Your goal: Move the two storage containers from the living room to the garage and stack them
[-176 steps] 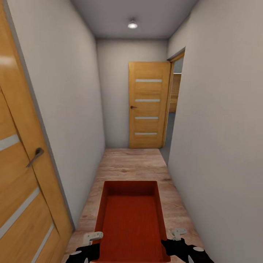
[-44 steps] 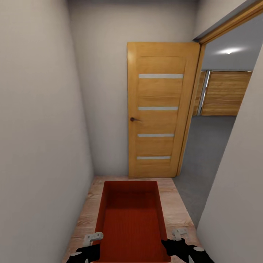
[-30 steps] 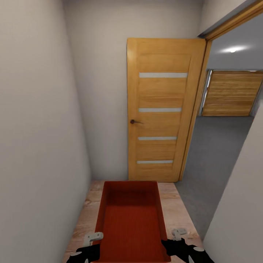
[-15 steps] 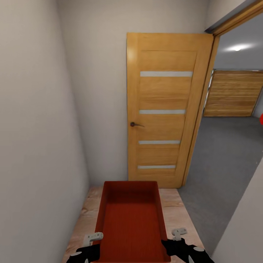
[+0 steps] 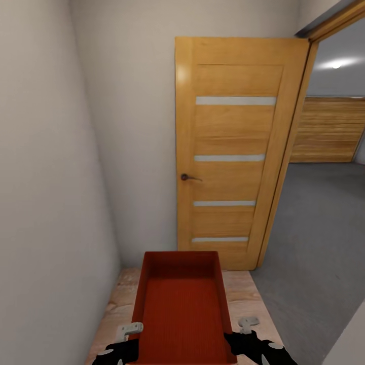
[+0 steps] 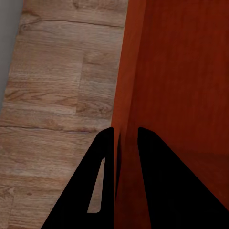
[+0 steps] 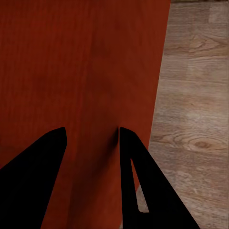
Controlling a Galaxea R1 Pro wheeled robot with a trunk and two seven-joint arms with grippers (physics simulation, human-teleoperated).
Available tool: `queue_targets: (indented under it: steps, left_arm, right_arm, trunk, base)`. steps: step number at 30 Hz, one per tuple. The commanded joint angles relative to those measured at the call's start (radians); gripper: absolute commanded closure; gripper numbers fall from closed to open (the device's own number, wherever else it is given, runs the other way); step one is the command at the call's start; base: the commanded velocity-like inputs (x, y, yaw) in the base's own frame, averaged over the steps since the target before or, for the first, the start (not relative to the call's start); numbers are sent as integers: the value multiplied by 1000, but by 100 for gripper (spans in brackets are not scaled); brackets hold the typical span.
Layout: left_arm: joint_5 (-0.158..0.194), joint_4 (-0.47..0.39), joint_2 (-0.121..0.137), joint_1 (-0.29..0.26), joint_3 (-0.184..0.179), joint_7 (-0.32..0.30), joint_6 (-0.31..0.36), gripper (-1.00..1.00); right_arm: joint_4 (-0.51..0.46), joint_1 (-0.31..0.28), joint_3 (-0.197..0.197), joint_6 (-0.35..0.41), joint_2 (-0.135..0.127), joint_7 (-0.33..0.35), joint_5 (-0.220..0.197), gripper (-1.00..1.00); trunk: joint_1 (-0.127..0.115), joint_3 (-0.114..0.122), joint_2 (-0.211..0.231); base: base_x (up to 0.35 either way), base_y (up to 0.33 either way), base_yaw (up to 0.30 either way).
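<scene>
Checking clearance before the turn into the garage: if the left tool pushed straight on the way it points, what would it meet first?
The left tool already straddles the storage container wall, so it would slide down that wall; beyond it lies the wood-plank floor, depth unclear.

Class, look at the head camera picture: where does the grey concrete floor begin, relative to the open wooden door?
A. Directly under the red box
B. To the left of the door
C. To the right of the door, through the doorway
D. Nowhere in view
C: the grey floor lies right of the open door, while the red box is carried over wood planks.
</scene>
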Motion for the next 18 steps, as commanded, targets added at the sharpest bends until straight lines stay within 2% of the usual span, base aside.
queue_targets:
  steps: [1,18]
  left_arm:
    - [-23,-3,-1,0,2,8,-34,100]
    - [-23,-3,-1,0,2,8,-34,100]
  right_arm:
    - [1,-1,-6,6,6,24,-11,100]
    - [1,-1,-8,6,6,24,-11,100]
  trunk:
    - [1,-2,-1]
    - [1,-2,-1]
  base:
    - [325,0,0]
    - [323,0,0]
